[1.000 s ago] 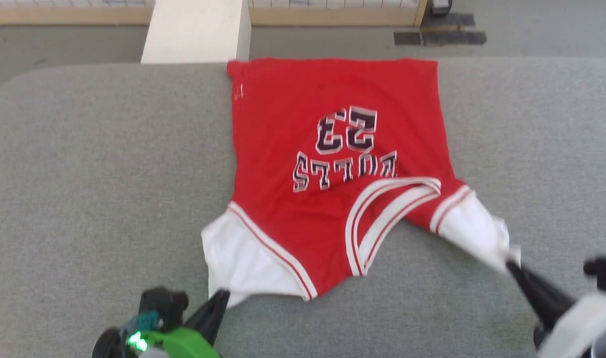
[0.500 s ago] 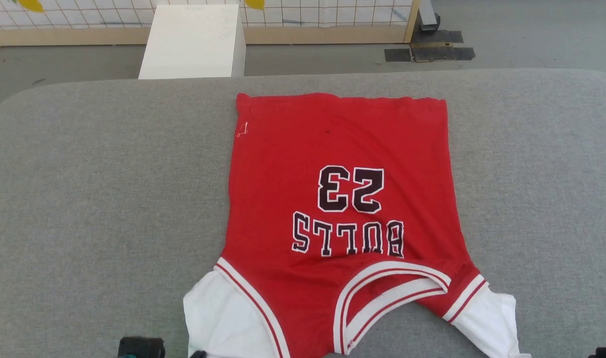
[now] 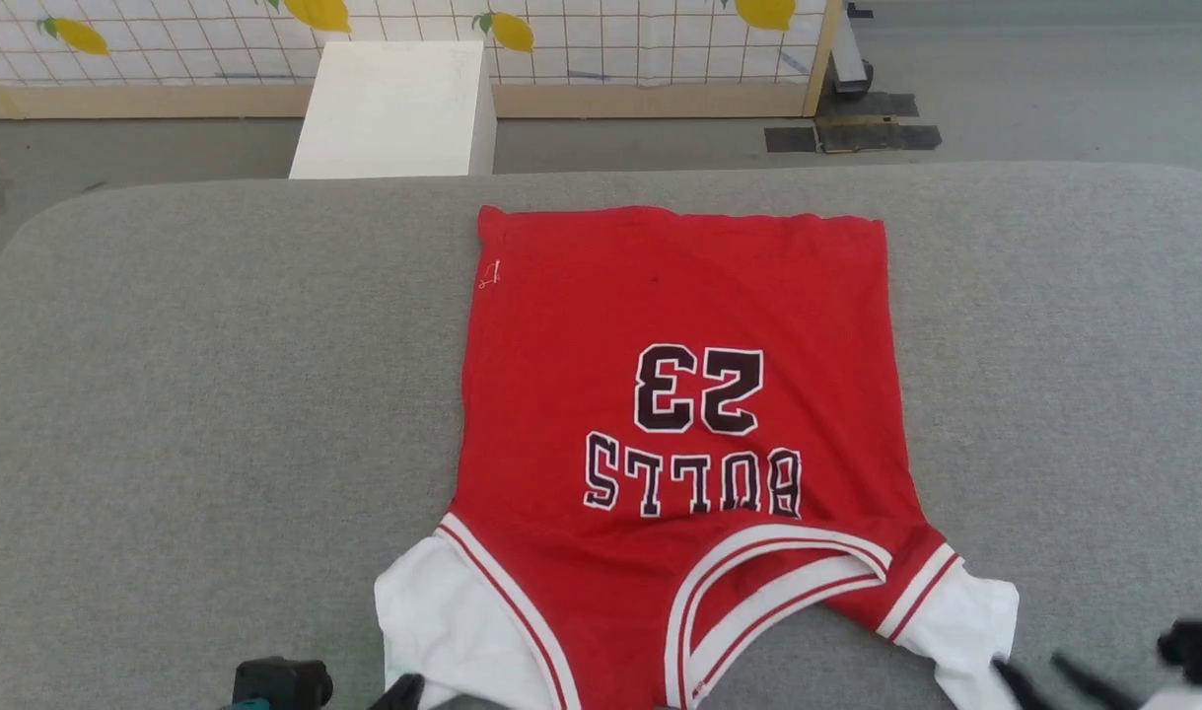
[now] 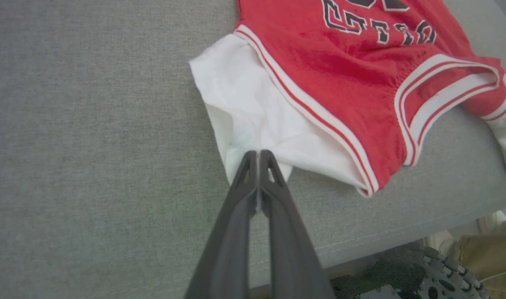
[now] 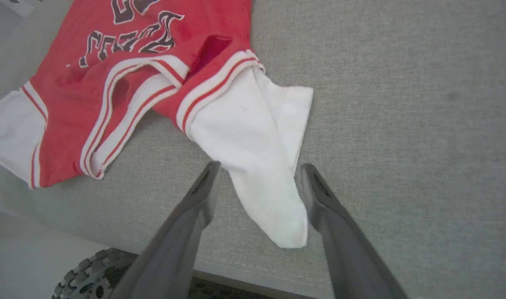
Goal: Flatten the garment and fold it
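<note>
The garment [image 3: 679, 296], a red jersey with "BULLS 23" facing up, lies spread on the grey table [image 3: 167, 394], hem at the far side and collar near me. My left gripper [image 4: 257, 153] is shut on the edge of its white left sleeve [image 4: 244, 104]; that gripper's tip also shows at the bottom of the head view [image 3: 403, 690]. My right gripper [image 5: 259, 166] is open, one finger on each side of the white right sleeve [image 5: 253, 137], which lies loose on the table. In the head view the right gripper [image 3: 1034, 673] is blurred beside that sleeve.
A white box [image 3: 393, 108] stands on the floor just beyond the table's far edge, in front of a grid wall with lemon prints [image 3: 601, 49]. The table's near edge [image 4: 402, 232] runs close behind both grippers. Bare grey cloth extends left and right of the jersey.
The right gripper has opened and let go of the right sleeve, which now rests on the table. The left gripper stays shut on its sleeve. The head camera has shifted, and the jersey lies flatter.
</note>
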Controlling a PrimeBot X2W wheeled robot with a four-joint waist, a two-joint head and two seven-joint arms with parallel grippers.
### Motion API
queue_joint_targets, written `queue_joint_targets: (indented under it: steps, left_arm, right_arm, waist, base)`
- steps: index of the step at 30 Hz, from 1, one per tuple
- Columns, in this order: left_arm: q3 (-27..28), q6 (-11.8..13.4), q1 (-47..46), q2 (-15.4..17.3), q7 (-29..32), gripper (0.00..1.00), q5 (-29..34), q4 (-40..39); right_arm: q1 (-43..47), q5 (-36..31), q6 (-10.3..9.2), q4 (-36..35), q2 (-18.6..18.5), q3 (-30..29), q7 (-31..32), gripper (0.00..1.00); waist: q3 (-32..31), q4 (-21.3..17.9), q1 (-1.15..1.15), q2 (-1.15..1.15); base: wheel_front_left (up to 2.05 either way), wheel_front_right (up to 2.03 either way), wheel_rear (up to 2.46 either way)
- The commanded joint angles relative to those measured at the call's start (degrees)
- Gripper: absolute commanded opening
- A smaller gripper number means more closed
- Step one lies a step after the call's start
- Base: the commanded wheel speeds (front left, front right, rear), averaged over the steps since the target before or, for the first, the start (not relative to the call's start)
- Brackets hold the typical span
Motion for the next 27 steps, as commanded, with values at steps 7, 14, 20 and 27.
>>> queue_joint_targets:
  steps: [7,14,20,27]
  left_arm:
    - [0.17,0.85,-3.03,-0.5,-1.31,0.0,1.91,-6.18]
    - [-1.8,0.73,-9.96,-2.12,-1.76,0.0,6.57,-10.68]
    - [-3.72,0.7,-15.18,-4.02,-2.08,0.0,10.17,-12.6]
    - [-6.46,0.19,-18.87,-6.54,-2.22,0.0,12.32,-12.56]
  right_arm:
    - [-17.49,-0.03,-0.08,-6.98,-8.07,-6.24,6.65,1.0]
    - [-41.29,-1.83,-0.08,-2.4,-13.4,-5.84,14.87,1.0]
    - [-57.96,-5.1,-0.08,5.93,-13.13,-2.83,20.81,1.0]
    - [-67.35,-11.34,-0.08,17.13,-9.29,-3.64,24.17,1.0]
  waist:
    - [6.1,1.93,0.01,0.0]
    - [16.23,5.8,0.01,0.0]
    - [23.9,9.76,0.01,0.0]
    - [28.86,13.69,0.01,0.0]
  base:
    - [0.0,0.0,0.0]
    - [0.0,0.0,0.0]
    - [0.0,0.0,0.0]
    - [0.0,0.0,0.0]
